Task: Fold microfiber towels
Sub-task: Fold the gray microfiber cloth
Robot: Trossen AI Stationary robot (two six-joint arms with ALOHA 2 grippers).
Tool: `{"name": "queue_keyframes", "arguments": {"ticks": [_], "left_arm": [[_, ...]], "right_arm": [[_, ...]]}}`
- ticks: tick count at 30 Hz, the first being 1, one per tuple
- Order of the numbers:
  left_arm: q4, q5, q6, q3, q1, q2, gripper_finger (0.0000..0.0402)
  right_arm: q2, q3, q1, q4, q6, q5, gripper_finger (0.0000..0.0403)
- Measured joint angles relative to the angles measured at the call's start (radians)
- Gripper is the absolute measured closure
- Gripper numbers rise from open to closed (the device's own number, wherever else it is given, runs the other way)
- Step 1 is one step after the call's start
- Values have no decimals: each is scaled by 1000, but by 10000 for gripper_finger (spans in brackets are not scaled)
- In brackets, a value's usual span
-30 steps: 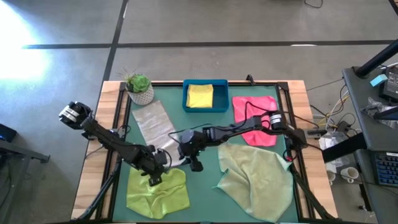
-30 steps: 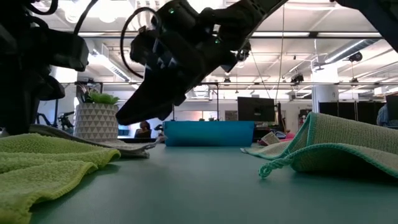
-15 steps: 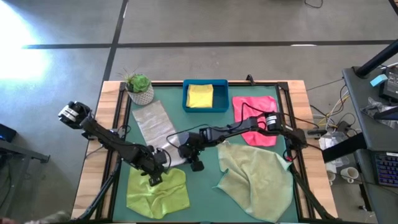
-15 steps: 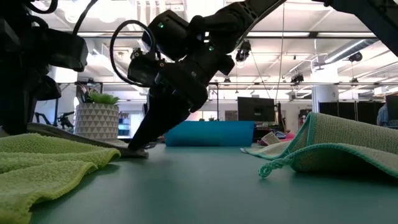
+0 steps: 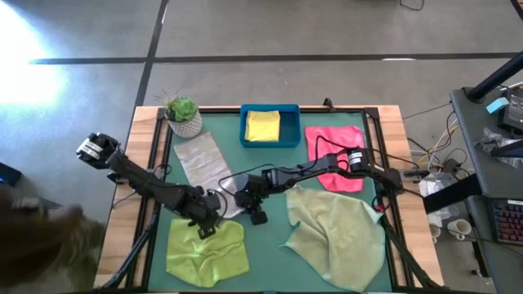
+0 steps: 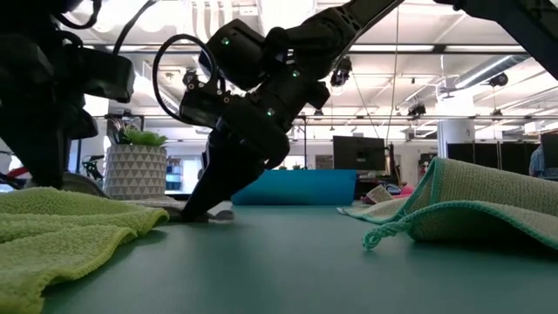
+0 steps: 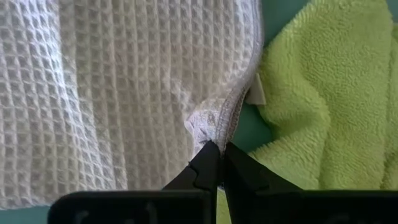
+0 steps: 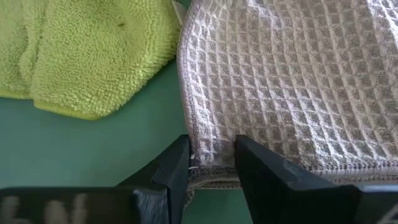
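A light grey waffle towel point(image 5: 200, 163) lies flat from the plant toward the table's middle. My left gripper point(image 5: 211, 220) is at the towel's near end, beside the lime green towel point(image 5: 208, 255), and is shut on the grey hem point(image 7: 216, 152). My right gripper point(image 5: 239, 204) tips down at the grey towel's near right corner. Its open fingers stand on either side of the hem point(image 8: 211, 168), and one fingertip is down at the table point(image 6: 196, 212). A pale sage towel point(image 5: 339, 237) lies crumpled at the near right. A pink towel point(image 5: 335, 147) lies at the far right, and a yellow one point(image 5: 263, 126) in the blue tray. My left gripper pinches the grey towel's hemmed near edge point(image 7: 214, 124) between its two fingertips, close to a corner. The hem bunches up at the tips, and the rest of the towel lies flat on the table. My right gripper has the corner hem point(image 8: 208, 163) between its open fingers; I cannot tell whether they touch it.
A potted plant point(image 5: 184, 117) stands at the far left corner. The blue tray point(image 5: 245, 131) stands at the far middle. Bare green mat shows between the grey towel and the sage towel.
My right gripper has tipped and gone down toward the table, and its fingers now reach the grey towel's near corner. My left gripper has shifted a little toward the table's right, staying at the towel's near end.
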Motion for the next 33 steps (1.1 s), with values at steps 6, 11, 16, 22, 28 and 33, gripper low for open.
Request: {"name": "queue_keyframes", "arguments": {"ticks": [6, 11, 16, 22, 28, 33], "left_arm": [[0, -1, 27, 0, 28, 0, 401], [0, -1, 31, 0, 40, 0, 401], [-1, 0, 34, -1, 40, 0, 401], [-22, 9, 68, 15, 40, -44, 401], [-27, 74, 83, 45, 39, -121, 401], [-29, 140, 106, 97, 37, -133, 401]], "right_arm": [[19, 1, 0, -6, 42, 1, 312], [19, 2, 0, -18, 46, 27, 375], [-1, 0, 0, -22, 92, 34, 390], [-74, -8, 11, -120, 180, 42, 391], [-172, -6, 41, -212, 255, 72, 391], [-234, -6, 77, -228, 284, 90, 392]]}}
